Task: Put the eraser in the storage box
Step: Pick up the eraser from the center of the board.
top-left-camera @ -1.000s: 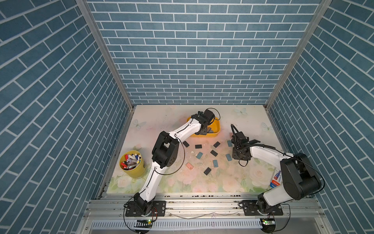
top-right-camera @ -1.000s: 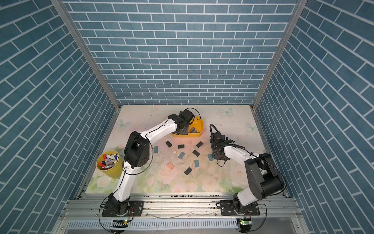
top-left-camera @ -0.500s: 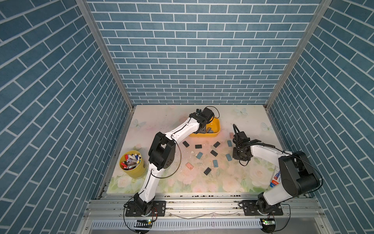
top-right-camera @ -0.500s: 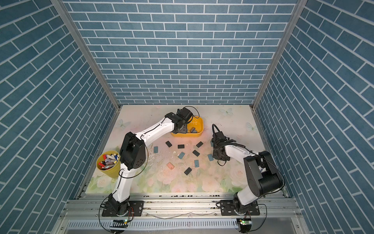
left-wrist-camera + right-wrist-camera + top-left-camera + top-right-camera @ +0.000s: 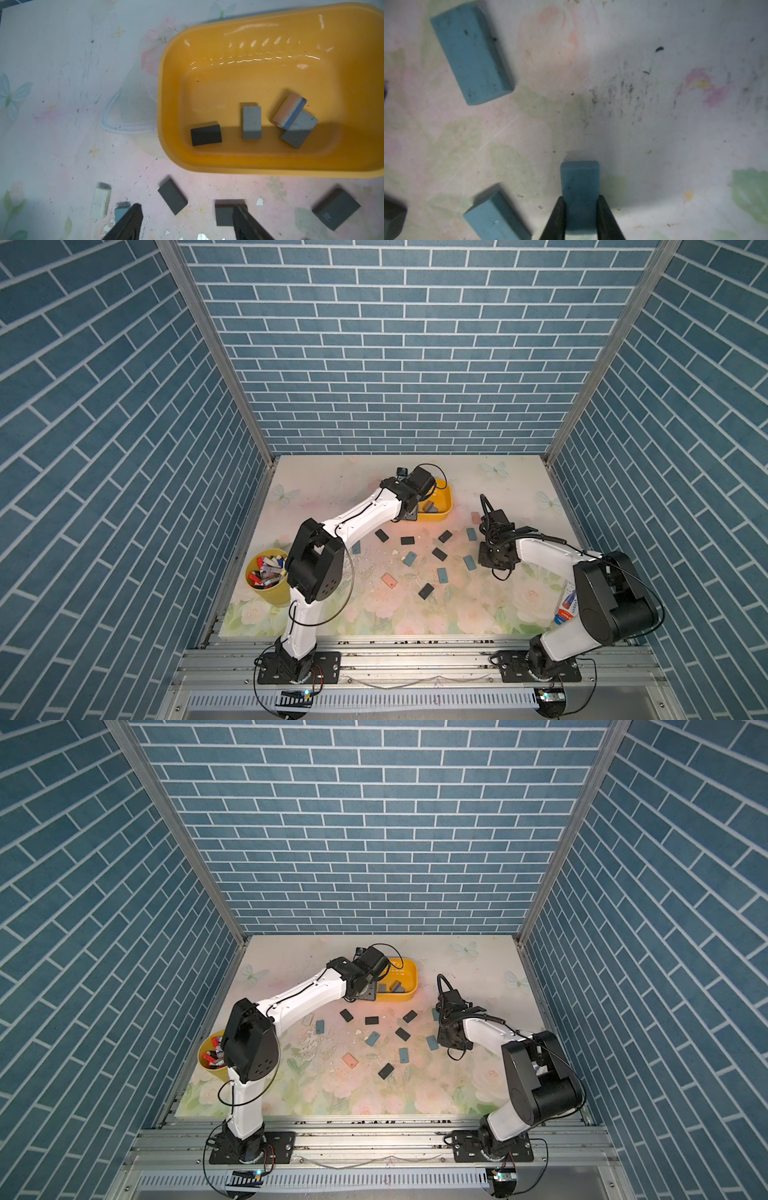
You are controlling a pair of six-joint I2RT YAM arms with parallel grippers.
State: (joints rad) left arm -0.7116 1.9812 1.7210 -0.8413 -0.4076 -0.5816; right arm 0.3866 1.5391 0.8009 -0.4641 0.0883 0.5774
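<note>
Right hand clenched on one end of a blue eraser, down at the tabletop, well apart from the storage box. Left hand spread, empty, beside that box — crowding it. Risk: the shallow grip lets the eraser pivot out in transit.

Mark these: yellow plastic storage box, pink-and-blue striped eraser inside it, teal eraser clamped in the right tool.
Yellow plastic storage box (image 5: 270, 169): left wrist view, on its rim.
Pink-and-blue striped eraser (image 5: 286, 109): left wrist view, on its pink face.
Clamped teal rectangular eraser (image 5: 579, 182): right wrist view, on its exposed face.
</note>
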